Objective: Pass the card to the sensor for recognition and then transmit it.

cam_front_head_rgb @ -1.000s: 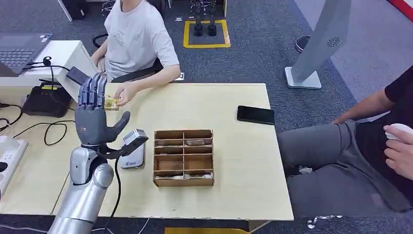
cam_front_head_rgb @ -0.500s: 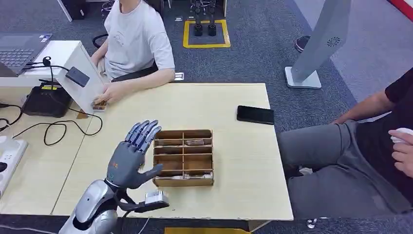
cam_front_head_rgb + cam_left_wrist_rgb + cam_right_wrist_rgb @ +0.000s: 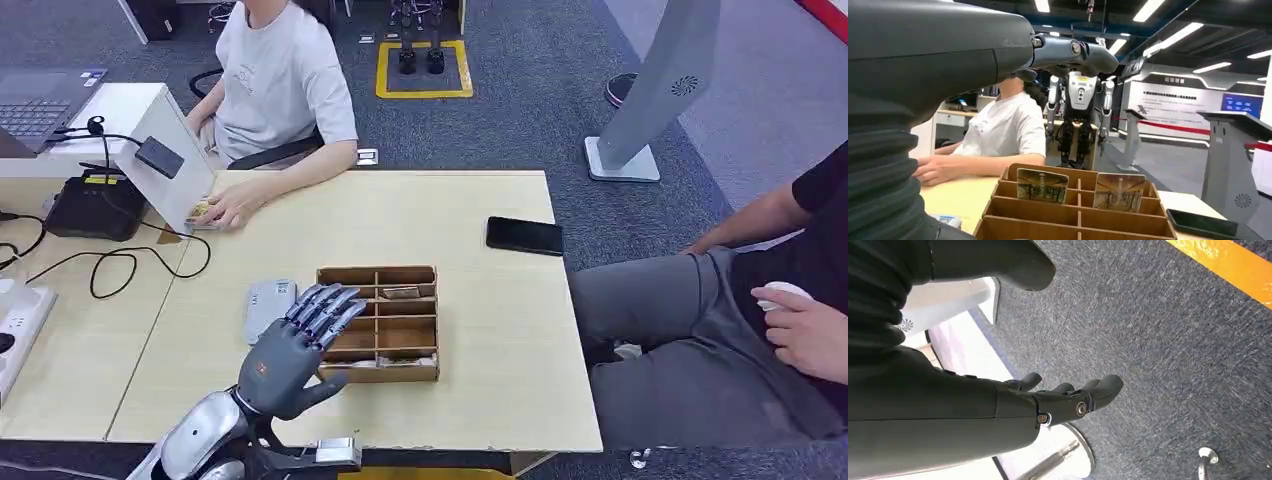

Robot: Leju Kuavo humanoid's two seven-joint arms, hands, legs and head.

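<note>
Two cards [image 3: 1042,185] stand upright side by side in the far compartments of the wooden tray [image 3: 378,322], long axes level and faces toward the robot. The left hand [image 3: 290,345] hovers at the tray's near-left corner, fingers [image 3: 325,305] spread, holding nothing. The right hand [image 3: 1068,399] hangs over carpet, fingers loosely extended and empty; one sensor [image 3: 270,305] lies on the worktop [image 3: 470,390], left of the tray.

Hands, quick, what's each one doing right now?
Left hand: open, holding nothing, above the wooden tray.
Right hand: empty, fingers slightly curled, hanging over the floor.
</note>
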